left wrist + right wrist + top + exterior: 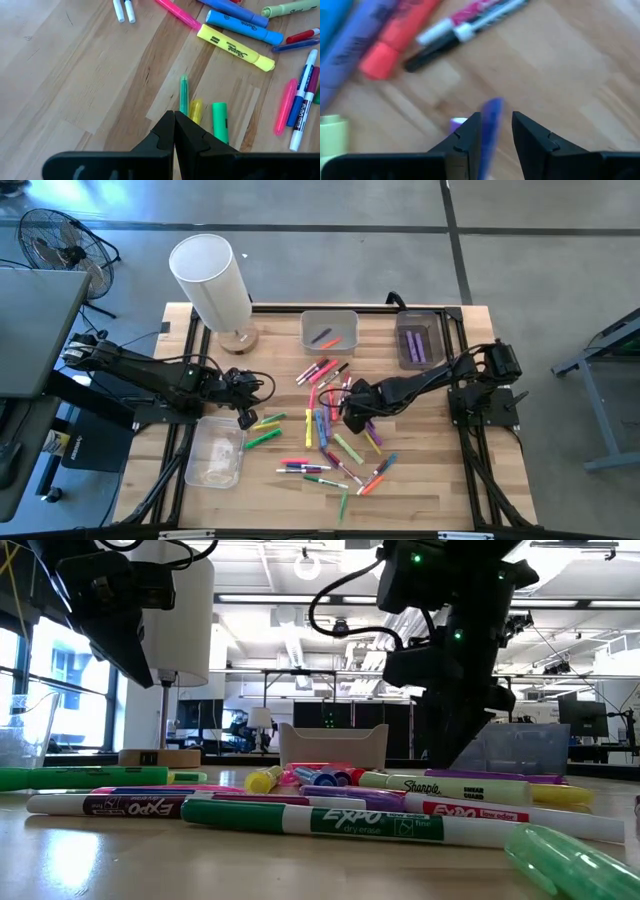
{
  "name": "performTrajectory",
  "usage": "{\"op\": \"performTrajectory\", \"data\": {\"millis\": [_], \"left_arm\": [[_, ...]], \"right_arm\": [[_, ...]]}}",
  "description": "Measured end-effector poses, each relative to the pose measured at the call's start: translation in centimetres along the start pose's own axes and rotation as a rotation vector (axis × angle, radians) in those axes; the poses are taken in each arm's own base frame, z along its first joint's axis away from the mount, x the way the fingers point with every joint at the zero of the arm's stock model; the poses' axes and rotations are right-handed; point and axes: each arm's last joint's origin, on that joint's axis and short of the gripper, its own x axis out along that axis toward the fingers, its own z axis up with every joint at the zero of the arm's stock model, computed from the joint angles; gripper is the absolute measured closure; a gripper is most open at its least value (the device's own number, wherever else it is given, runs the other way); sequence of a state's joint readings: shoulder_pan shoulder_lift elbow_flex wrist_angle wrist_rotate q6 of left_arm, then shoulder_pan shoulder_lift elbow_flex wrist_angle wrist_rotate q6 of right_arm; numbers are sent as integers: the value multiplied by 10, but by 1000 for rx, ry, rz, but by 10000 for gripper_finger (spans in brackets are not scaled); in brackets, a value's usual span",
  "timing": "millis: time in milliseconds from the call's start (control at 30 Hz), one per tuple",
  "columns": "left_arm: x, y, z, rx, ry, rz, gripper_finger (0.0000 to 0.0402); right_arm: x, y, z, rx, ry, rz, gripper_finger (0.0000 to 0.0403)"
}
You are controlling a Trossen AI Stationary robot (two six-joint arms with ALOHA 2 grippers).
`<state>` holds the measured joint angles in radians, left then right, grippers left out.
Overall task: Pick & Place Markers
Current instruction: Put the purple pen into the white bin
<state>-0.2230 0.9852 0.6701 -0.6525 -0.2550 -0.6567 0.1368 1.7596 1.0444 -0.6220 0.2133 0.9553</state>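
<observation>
**Blue marker between the right gripper's open fingers, risk of slip over the pile**

Markers lay scattered across the middle of the wooden tabletop point(420, 500), a loose spread of short pens in pink, red, yellow, green, blue and purple point(325, 440). The right gripper point(349, 412) hung over the pile's upper right part, and its wrist view showed a thin blue marker point(491, 131) standing between its two dark fingers point(465, 137), the jaws not yet closed on it. If the pen was pinched near one end, it could swing or slide out on the way to a bin; the cause would be an off-centre hold on a smooth, thin barrel.

A clear rectangular plastic bin holding purple markers point(417, 340) stood at the far right of the tabletop, another clear bin with a few pens point(329, 330) at the far middle, and a third clear bin point(214, 451) near the left arm. Which bin suited blue could not be told, and a wrong drop was possible.

The left gripper point(246, 416) waited with its fingers pressed together and empty, just above a slim green marker point(183, 95), a yellow marker point(196, 110) and a thicker green marker point(219, 120). Lowered carelessly, it could knock these aside.
</observation>
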Motion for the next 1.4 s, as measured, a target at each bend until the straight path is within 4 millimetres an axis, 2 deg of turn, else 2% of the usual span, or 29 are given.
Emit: {"op": "performTrajectory", "data": {"millis": [633, 1000, 1100, 1233, 1400], "left_arm": [[0, 0, 0, -2, -5, -2, 401], [0, 0, 1, -4, -7, -4, 401], [0, -1, 1, -4, -8, -5, 401], [0, -2, 3, -10, -30, -9, 402], [0, -4, 7, -24, -85, -21, 402]], "right_arm": [[8, 0, -3, -39, 40, -14, 304], [20, -13, -11, 35, 86, -44, 306], [22, -15, -13, 22, 79, -63, 326], [22, -16, -13, -33, 68, -78, 377], [18, -18, -13, -56, 68, -88, 377]]}}
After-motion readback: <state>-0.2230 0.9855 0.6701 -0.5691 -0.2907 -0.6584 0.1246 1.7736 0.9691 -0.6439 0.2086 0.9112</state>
